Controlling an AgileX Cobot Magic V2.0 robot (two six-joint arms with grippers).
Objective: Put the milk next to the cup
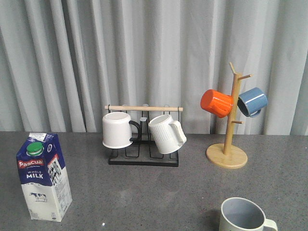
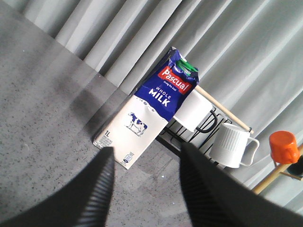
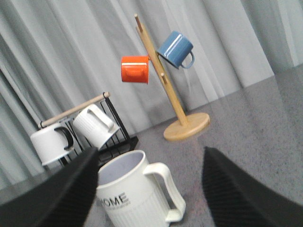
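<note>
Milk (image 1: 43,176) upright, worktop (image 1: 154,192) left; cup (image 1: 243,215) far right. Both end effectors (image 2: 144,163) (image 3: 149,163) apart, empty.

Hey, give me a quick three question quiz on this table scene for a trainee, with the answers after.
1. True or false: the milk stands upright at the table's left.
2. Which mugs hang on the wooden tree? A) orange and blue B) two white
3. Fill in: the left gripper is ____ and holds nothing.

Key: 1 true. 2 A, the orange mug and blue mug. 3 open.
</note>
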